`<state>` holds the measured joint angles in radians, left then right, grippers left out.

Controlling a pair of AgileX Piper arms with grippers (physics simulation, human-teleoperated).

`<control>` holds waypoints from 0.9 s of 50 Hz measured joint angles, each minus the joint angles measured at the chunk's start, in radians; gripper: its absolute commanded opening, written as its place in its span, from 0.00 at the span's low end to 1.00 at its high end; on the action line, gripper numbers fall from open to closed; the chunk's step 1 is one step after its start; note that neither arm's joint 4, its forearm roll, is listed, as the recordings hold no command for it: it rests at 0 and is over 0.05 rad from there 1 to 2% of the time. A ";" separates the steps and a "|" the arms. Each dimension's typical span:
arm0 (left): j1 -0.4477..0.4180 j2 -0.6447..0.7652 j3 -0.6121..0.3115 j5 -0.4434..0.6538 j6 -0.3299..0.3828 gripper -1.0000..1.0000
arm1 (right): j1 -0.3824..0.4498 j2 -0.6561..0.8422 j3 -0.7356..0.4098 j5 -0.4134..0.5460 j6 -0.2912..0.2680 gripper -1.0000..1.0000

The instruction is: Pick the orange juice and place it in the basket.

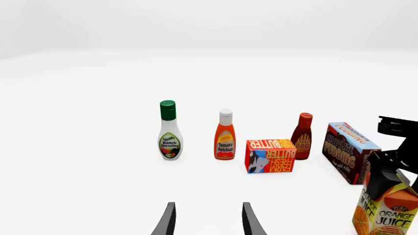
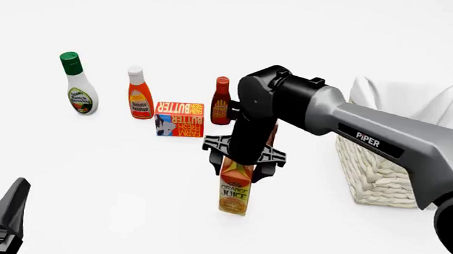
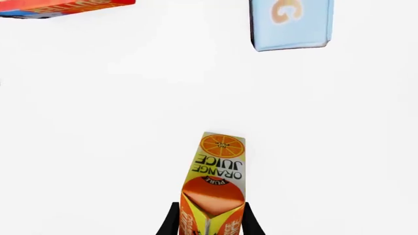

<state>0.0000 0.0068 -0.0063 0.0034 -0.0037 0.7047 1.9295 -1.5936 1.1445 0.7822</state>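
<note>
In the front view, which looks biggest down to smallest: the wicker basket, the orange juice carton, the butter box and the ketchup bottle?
1. Basket, by far, though partly hidden by the arm.
2. Orange juice carton, which is nearer the camera.
3. Butter box and ketchup bottle: too alike to rank, one wide, one tall.

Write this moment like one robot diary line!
right pincer: shut on orange juice | left pincer: open, empty | basket: juice not in

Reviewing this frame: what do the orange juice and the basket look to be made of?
Orange juice: seemingly printed paperboard, smooth, going by its folded gable top and flat lettered faces. Basket: apparently cream woven wicker, shown by the plaited wall texture, with a soft white cloth liner folded above its rim.
</note>
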 measured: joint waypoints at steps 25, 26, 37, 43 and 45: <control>0.000 0.000 0.000 0.000 0.000 1.00 | 0.008 -0.034 -0.068 0.069 -0.021 0.00; 0.000 0.000 0.000 0.000 0.000 1.00 | 0.008 -0.038 -0.068 0.069 -0.023 0.00; 0.000 0.000 0.000 0.000 0.000 1.00 | 0.013 -0.082 -0.069 0.074 -0.041 0.00; 0.000 0.000 0.000 0.000 0.000 1.00 | 0.018 -0.100 -0.072 0.075 -0.047 0.00; 0.000 0.000 0.000 0.000 0.000 1.00 | 0.020 -0.105 -0.073 0.075 -0.048 0.00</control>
<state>0.0000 0.0068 -0.0063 0.0034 -0.0037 0.7250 1.8242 -1.6668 1.2195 0.7341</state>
